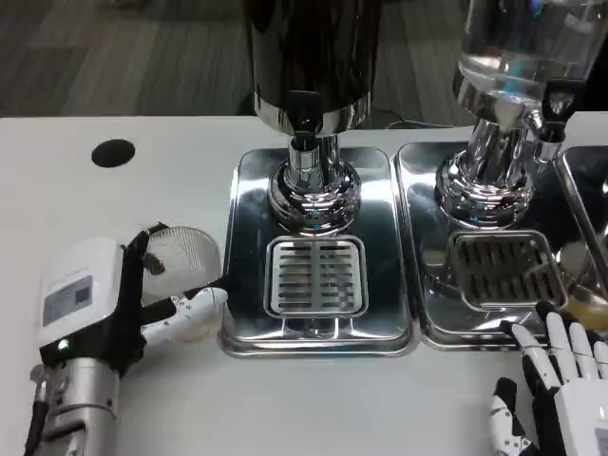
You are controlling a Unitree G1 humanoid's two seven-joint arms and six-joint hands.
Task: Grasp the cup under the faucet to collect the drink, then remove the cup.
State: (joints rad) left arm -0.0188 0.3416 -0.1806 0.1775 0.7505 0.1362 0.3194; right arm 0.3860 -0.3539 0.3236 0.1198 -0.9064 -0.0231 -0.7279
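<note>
This is looking like a drinks station in a canteen or a test lab rather than a home. Two tall beverage dispensers, a dark one (309, 57) and a clear one (527, 43), are standing on polished chrome bases over steel drip trays (249, 285) with slotted grates (315, 275). They are sitting on a plain white counter (114, 228), with grey floor (104, 57) showing behind it.

The clear ribbed cup (180, 261) stands upright on the white table, left of the faucet (304, 119).
</note>
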